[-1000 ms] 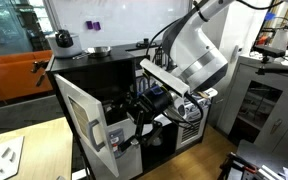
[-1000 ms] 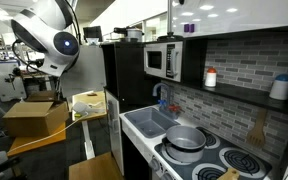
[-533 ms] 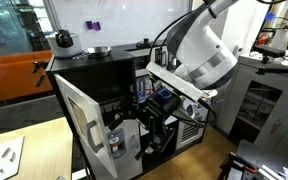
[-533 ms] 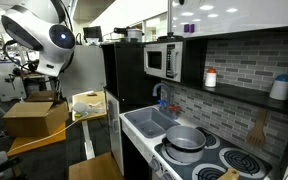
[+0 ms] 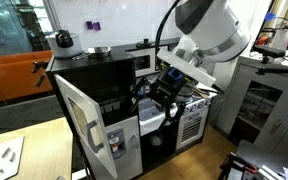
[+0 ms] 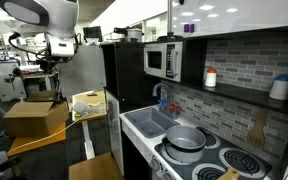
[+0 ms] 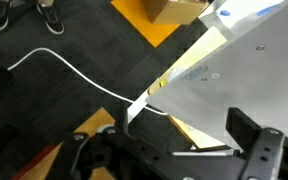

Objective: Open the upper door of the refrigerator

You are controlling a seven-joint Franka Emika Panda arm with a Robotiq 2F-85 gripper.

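The refrigerator (image 5: 104, 85) is a black-framed toy cabinet. Its upper door (image 5: 84, 125) stands swung wide open, white outer face showing; it also shows in an exterior view (image 6: 85, 66) as a grey panel. My gripper (image 5: 156, 100) hangs in front of the open fridge, apart from the door. In the wrist view the gripper (image 7: 164, 150) is open and empty, its black fingers wide apart, with a pale flat door face (image 7: 249, 60) beyond them.
The shorter lower door (image 5: 125, 145) is below. A small microwave (image 6: 161, 61), sink (image 6: 149, 122) and stovetop with a pot (image 6: 186, 139) stand beside the fridge. A cardboard box (image 6: 32, 118) sits on an orange base, and a white cable (image 7: 64, 65) runs past it.
The arm has pulled back from the fridge opening. The upper door stays open in the same place.
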